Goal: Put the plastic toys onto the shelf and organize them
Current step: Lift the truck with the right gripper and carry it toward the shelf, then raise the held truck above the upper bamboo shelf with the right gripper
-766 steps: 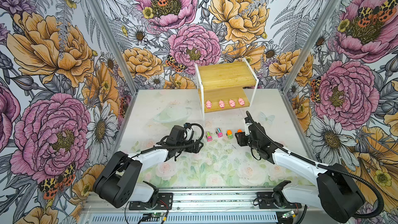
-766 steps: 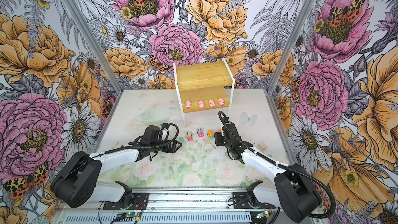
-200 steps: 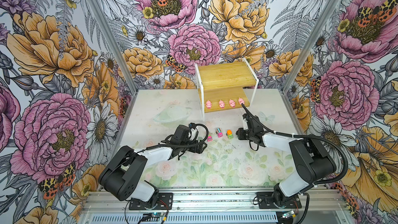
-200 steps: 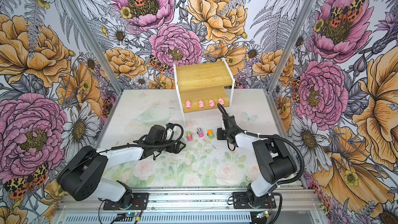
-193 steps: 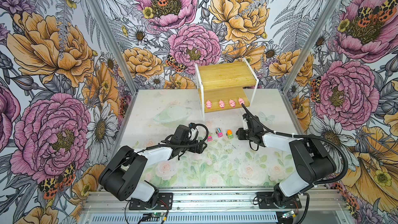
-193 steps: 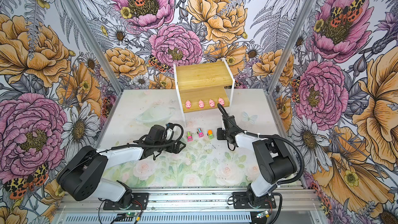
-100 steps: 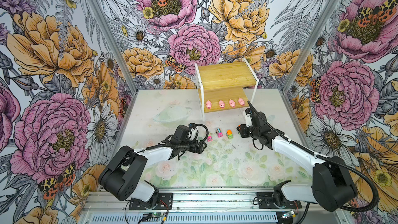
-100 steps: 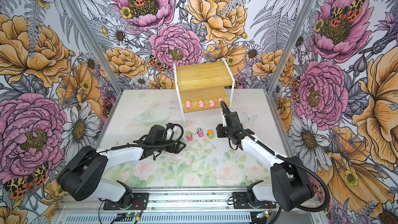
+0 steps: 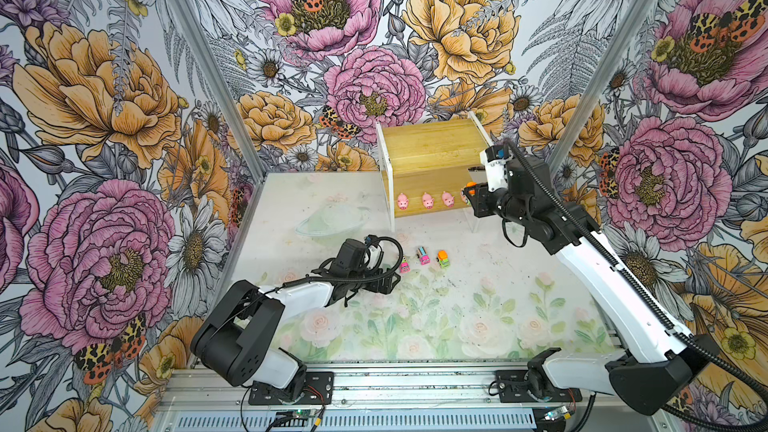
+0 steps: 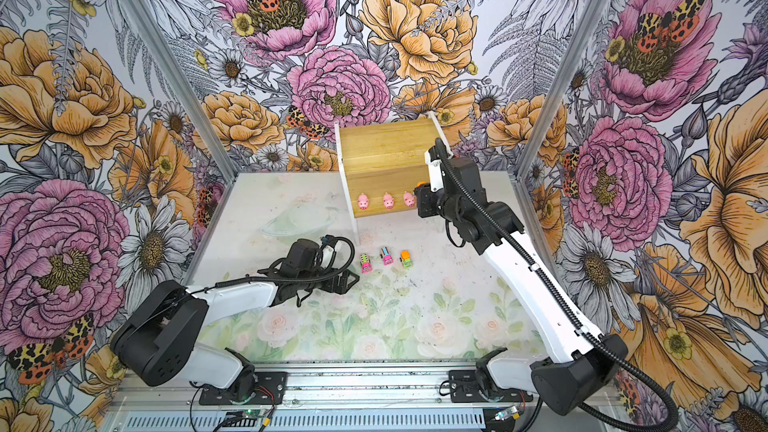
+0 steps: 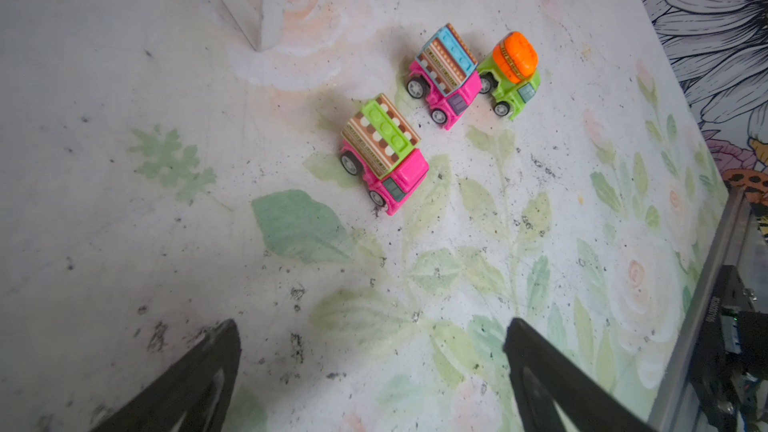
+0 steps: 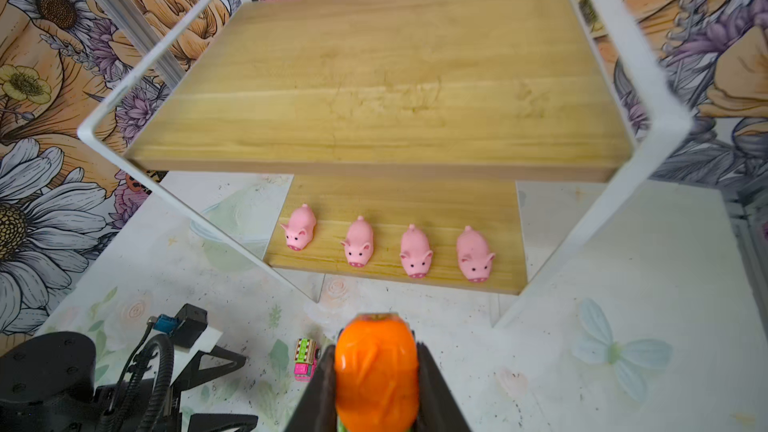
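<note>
The shelf [image 9: 432, 147] stands at the back, a row of pink pigs [image 12: 359, 243] on its lower board [image 12: 415, 201]. My right gripper [image 12: 376, 351] is shut on a green truck with an orange top [image 12: 376, 371], held in the air just in front of the lower board's right end [image 9: 468, 193], hiding one pig in both top views. Three trucks stay on the table: two pink [image 11: 384, 155] [image 11: 444, 76] and one green [image 11: 513, 72]. My left gripper [image 11: 372, 328] rests open and empty just short of them [image 10: 347, 280].
A pale green shape is printed on the table top left of the shelf. The shelf's white frame legs [image 12: 598, 209] stand beside the lower board. Floral walls close in on three sides, and a metal rail [image 9: 395, 384] runs along the front.
My right gripper has lifted the green truck off the table and carried it back and up toward the shelf. The left arm has stayed where it was.
</note>
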Available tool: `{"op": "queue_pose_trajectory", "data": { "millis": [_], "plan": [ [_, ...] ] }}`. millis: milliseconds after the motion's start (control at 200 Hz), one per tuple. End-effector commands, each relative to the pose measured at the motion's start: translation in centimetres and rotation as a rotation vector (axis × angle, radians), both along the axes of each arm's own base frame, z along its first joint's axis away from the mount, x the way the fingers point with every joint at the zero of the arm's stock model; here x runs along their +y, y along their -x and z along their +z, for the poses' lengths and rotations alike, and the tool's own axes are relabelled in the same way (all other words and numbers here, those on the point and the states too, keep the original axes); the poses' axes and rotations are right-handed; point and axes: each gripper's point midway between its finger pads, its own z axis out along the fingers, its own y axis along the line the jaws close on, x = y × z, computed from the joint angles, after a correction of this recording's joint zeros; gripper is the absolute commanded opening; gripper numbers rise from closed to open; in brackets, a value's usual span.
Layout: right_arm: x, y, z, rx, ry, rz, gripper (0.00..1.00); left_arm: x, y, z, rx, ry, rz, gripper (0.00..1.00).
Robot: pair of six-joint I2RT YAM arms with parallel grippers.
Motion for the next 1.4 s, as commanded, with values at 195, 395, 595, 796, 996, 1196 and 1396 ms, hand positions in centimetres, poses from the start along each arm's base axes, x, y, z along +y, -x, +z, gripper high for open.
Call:
{"op": "queue_pose_trajectory", "data": {
  "millis": [195, 395, 595, 796, 996, 1196, 1396],
  "plan": [
    [-1.5, -5.0, 4.4, -0.079, 0.149, -0.054, 0.2, -0.2, -0.5, 1.3, -0.039, 0.006, -0.004, 0.99],
    [-2.1, -8.7, 5.8, -0.118, 0.192, -0.081, 0.2, 0.0, -0.5, 1.6, -0.044, 0.0, 0.002, 0.99],
    [-3.3, -11.5, 6.5, -0.132, 0.21, -0.119, 0.2, 0.1, -0.7, 1.8, -0.045, -0.007, 0.008, 0.99],
    [-4.1, -13.6, 5.3, -0.103, 0.189, -0.143, 0.2, 0.0, -1.0, 1.9, -0.042, -0.012, 0.012, 0.99],
    [-3.6, -14.7, 3.1, -0.043, 0.147, -0.132, 0.21, -0.1, -1.2, 1.8, -0.039, -0.014, 0.014, 0.99],
    [-3.2, -15.2, 1.9, -0.012, 0.131, -0.126, 0.21, -0.2, -1.3, 1.6, -0.034, -0.019, 0.015, 0.99],
    [-3.1, -15.4, 1.5, -0.004, 0.128, -0.124, 0.2, 0.1, -1.3, 1.4, -0.039, -0.031, 0.016, 0.99]
  ]
}}
